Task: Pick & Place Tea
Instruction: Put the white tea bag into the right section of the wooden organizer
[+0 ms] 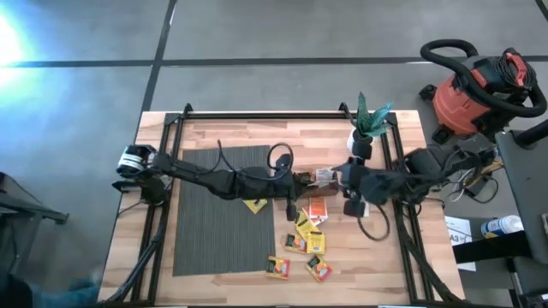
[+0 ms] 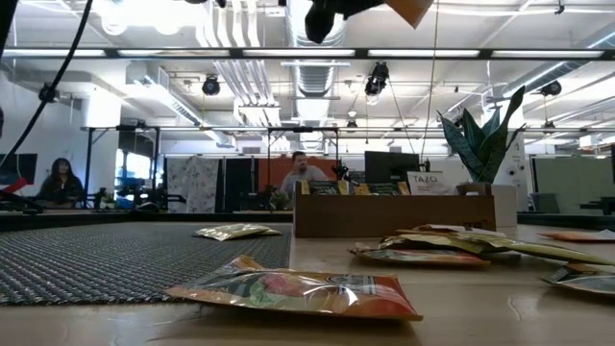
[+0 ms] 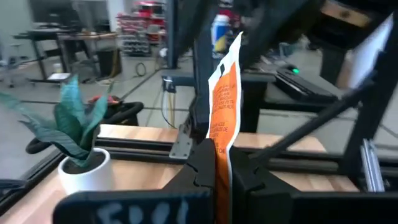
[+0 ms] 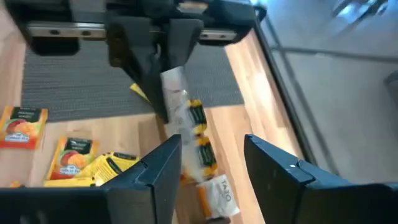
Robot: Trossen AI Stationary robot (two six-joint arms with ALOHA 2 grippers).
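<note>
Left end effector clamped on orange sachet, right end effector spread beside it

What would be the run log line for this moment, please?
left gripper: shut on tea sachet, raised | right gripper: jaws open, facing it | other sachets: on table

From above I get even, soft light, apart from a blown-out glare patch at the upper left of the frame. At table height, ceiling strip lights burn white across the top and the nearest sachet looks soft. Both wrist pictures are smeared, the room behind out of focus.
</note>
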